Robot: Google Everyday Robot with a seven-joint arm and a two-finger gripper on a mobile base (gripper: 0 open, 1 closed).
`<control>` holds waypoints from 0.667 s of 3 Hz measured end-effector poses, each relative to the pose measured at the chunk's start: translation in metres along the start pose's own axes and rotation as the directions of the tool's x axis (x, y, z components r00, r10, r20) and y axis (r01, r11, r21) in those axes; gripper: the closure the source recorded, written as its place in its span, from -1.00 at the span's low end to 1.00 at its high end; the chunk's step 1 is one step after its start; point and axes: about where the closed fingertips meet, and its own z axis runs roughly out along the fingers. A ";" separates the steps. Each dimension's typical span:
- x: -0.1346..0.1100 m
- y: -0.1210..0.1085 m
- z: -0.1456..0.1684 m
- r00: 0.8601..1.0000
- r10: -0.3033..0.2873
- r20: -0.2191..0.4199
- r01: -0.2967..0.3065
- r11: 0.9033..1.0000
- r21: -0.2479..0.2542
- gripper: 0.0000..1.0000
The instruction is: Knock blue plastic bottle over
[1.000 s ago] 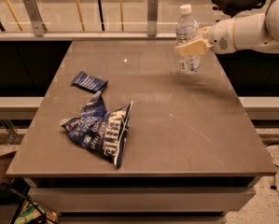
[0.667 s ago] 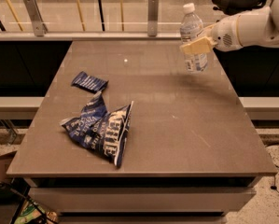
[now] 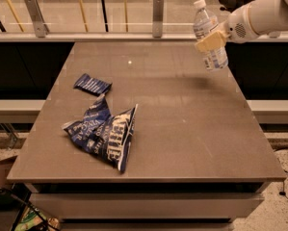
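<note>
While the claw [image 3: 207, 42] hangs over the far right part of the surface [image 3: 182, 129], clamped around the middle of the blue plastic bottle [image 3: 204, 22], nothing lies under or just beside it. The white arm [image 3: 259, 16] comes in from the upper right.

Surroundings: small dark blue snack bag [image 3: 92, 84] lies flat at left. A large crumpled blue bag [image 3: 107, 136] with white lettering sits nearer the front left edge. Both are well apart from the bottle. A railing post [image 3: 157, 14] stands behind the far edge.

Bottle: clear plastic, white cap, pale blue-and-white label low on the body. It is tilted, cap toward the upper left and base toward the lower right, and held clear of the surface. A faint shadow [image 3: 203, 82] lies below it.

Against a second ago: bottle and claw sit further right and higher, and the tilt is greater. Bags unchanged.
</note>
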 end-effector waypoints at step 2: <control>0.010 -0.009 0.011 0.974 -0.014 -0.225 0.019 1.000 0.020 1.00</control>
